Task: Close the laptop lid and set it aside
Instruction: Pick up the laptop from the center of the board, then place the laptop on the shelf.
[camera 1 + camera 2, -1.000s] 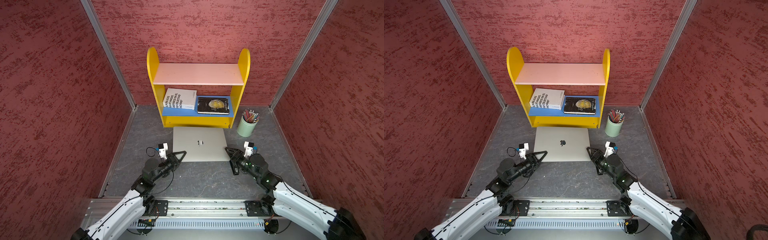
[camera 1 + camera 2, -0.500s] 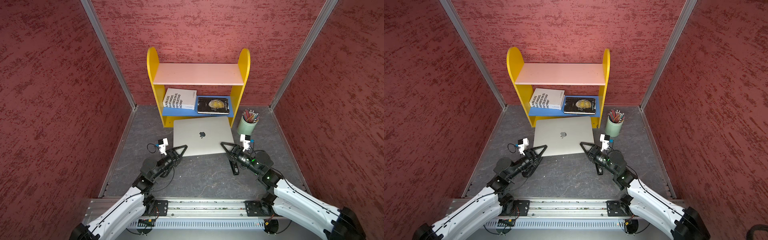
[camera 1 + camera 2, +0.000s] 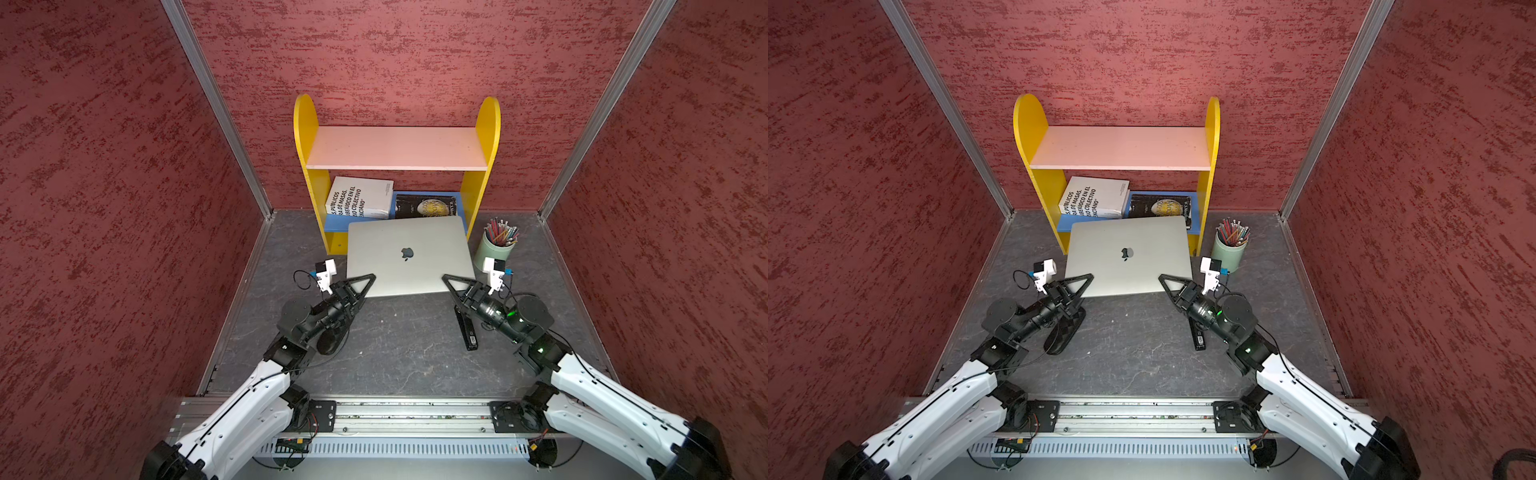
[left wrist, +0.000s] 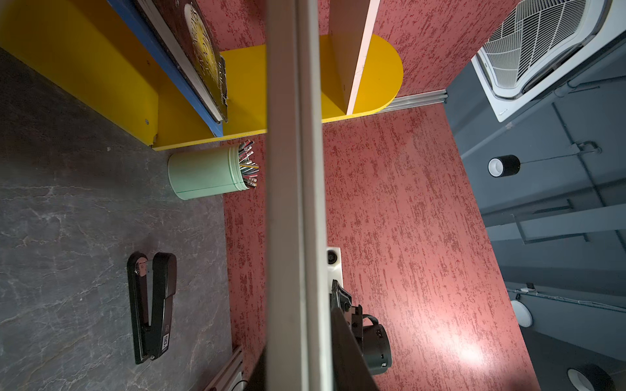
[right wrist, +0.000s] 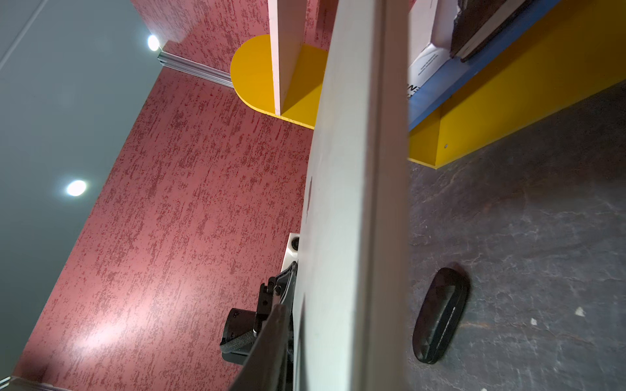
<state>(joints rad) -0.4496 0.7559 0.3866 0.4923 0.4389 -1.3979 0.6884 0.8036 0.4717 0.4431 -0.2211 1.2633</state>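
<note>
grasping the closed laptop point(image 3: 409, 253) between left end effector point(image 3: 368, 282) and right end effector point(image 3: 451, 284), just raised off the worktop point(image 3: 395, 353); leaves only setting aside.

Bright, even overhead light leaves both top views sharp, walls bowing at the edges. In the right wrist view, ceiling spotlights point(image 5: 76, 187) glare and the close laptop point(image 5: 355, 203) edge blurs.

Your left arm point(image 3: 249, 399) and right arm point(image 3: 602, 399) have white shells on the long links and black joints. A green light point(image 3: 512, 312) shines on the right one. Each wrist carries a white camera block point(image 3: 326, 274); the fingers point(image 3: 361, 278) are black open triangles.
</note>
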